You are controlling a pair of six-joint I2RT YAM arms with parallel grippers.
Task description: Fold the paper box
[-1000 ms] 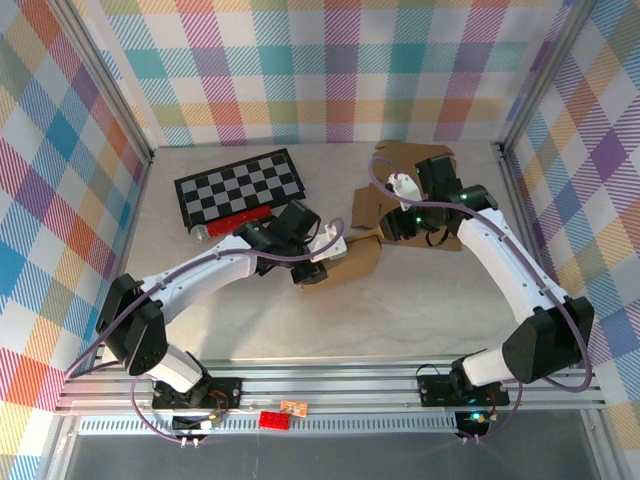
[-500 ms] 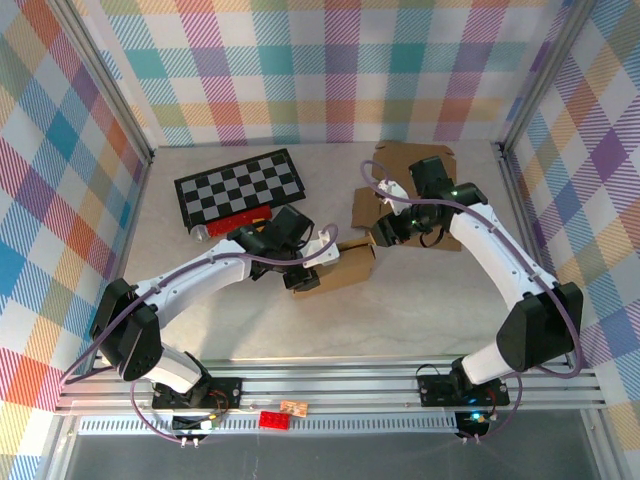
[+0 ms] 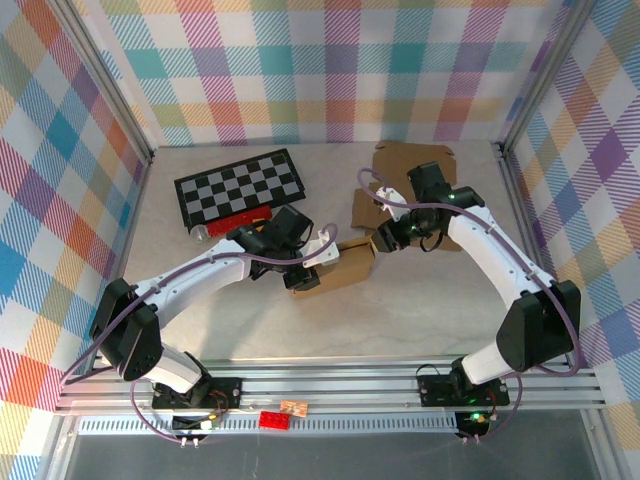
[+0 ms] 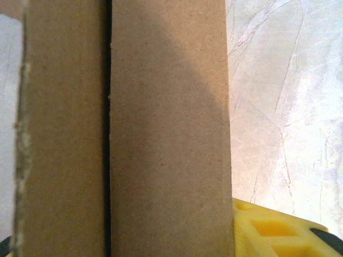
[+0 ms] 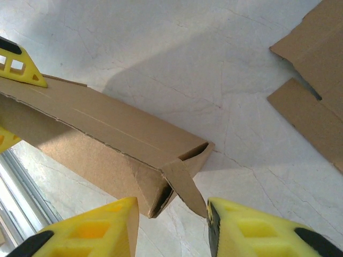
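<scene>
The brown paper box (image 3: 340,268) is held up off the table as a long sleeve, its right end still open. My left gripper (image 3: 300,272) is shut on its left end. In the left wrist view the box wall (image 4: 166,134) spans between my left gripper (image 4: 134,241), with one yellow finger (image 4: 273,230) beside the cardboard. My right gripper (image 3: 386,238) stands open at the box's right end. In the right wrist view my right gripper (image 5: 171,235) straddles bare table just short of the box (image 5: 107,139), whose small end flap (image 5: 185,184) sticks out toward the right finger.
Flat cardboard sheets (image 3: 410,165) lie at the back right and show again as cardboard sheets (image 5: 316,107). A checkerboard (image 3: 240,185) with a red strip (image 3: 235,222) along its near edge sits at the back left. Plaid walls enclose the table.
My right gripper has come down and left to the box's right end. The box, spread wider a second ago, still has its right end open. The left arm shifted slightly.
</scene>
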